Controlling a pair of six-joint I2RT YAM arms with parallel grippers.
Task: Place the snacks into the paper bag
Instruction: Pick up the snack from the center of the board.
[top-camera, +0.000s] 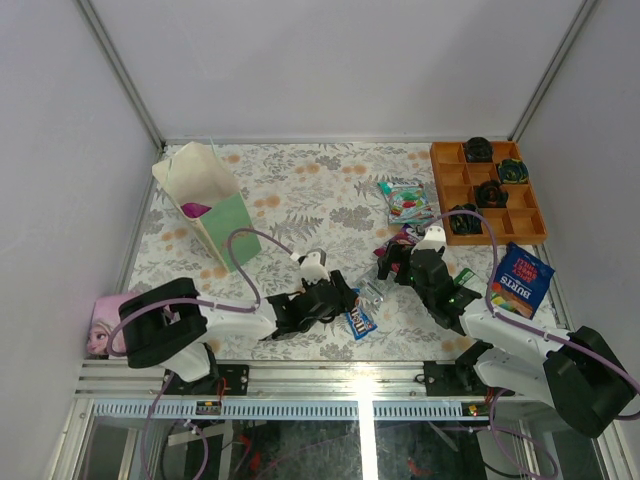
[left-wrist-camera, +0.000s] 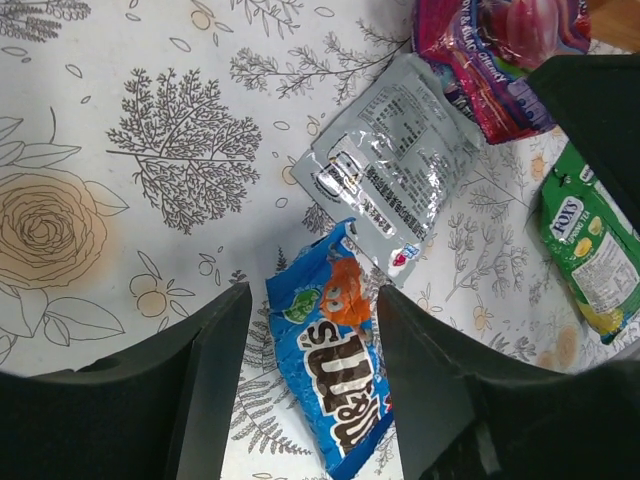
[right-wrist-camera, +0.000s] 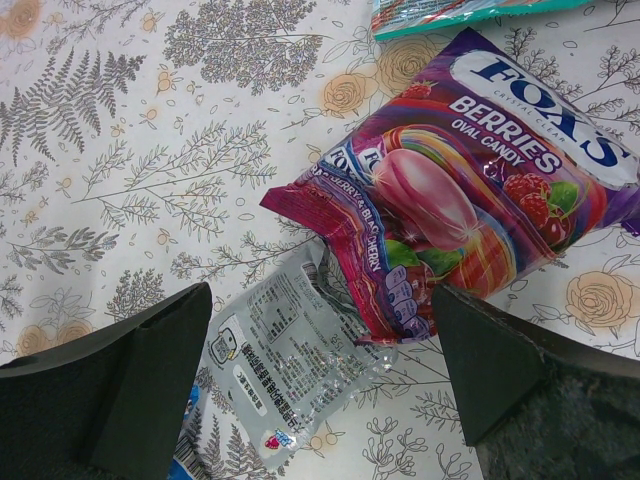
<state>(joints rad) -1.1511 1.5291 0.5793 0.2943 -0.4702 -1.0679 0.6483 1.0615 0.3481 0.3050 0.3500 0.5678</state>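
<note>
Blue candy packet (left-wrist-camera: 335, 380), the snack nearest the arm bases: flat on the flowered table (left-wrist-camera: 90, 120), lying lengthwise between the fingers of the left gripper (left-wrist-camera: 312, 300). Jaws there spread, one on each side of the packet, apparently not pinching it yet. Likely light, glossy and slippery, lumpy with loose sweets. Best taken across the narrow width near the middle, low against the cloth, rather than by a crimped end alone, to limit swing and slip.

Just beyond, touching its upper corner: silver wrapper (left-wrist-camera: 395, 165), crumpled, thin, probably almost weightless. Next, overlapping the far edge of that wrapper: magenta bag (right-wrist-camera: 470, 190), plump and soft-looking, below the right gripper (right-wrist-camera: 320, 300), jaws wide apart, holding nothing. Probably calls for a broad bite across the gathered lower end.

Off to the right: green packet (left-wrist-camera: 585, 250), then blue BURTS crisp bag (top-camera: 520, 280), puffy and surely crushable, so gentle pressure only. Farther back: clear green-red sweets bag (top-camera: 407, 200), just beside the orange tray (top-camera: 522, 222). Far left: paper bag (top-camera: 215, 215), standing with mouth open, well apart from both grippers, something magenta visible inside.
</note>
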